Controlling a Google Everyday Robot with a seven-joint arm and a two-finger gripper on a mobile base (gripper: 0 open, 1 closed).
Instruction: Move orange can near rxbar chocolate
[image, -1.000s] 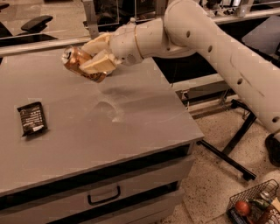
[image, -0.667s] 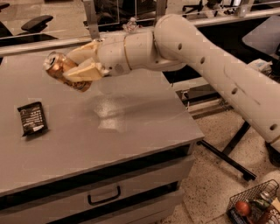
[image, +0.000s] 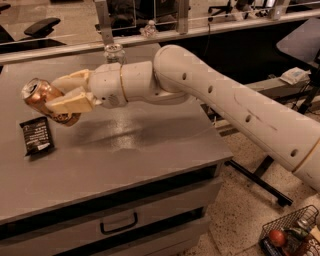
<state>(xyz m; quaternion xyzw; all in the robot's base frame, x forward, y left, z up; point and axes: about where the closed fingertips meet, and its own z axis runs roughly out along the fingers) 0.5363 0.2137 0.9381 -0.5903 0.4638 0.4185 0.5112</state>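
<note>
My gripper (image: 64, 94) is shut on the orange can (image: 41, 98), a shiny orange-gold can with a silver top. I hold it tilted, top pointing up and left, above the left part of the grey table (image: 130, 150). The rxbar chocolate (image: 36, 135), a flat black wrapper with white print, lies on the table just below and slightly left of the can. The can hangs close above the bar's upper right corner, apart from it. One cream finger (image: 70, 102) crosses the can's front and hides part of its side.
A silver drink can (image: 114, 51) stands at the table's far edge, behind my arm. A drawer with a dark handle (image: 118, 223) is under the tabletop. A wire basket (image: 289, 235) with items sits on the floor at the lower right. A metal rail (image: 150, 37) runs behind the table.
My arm has swung left and lowered, carrying the orange can from above the table's middle-back to just above the rxbar chocolate. The bar has not moved.
</note>
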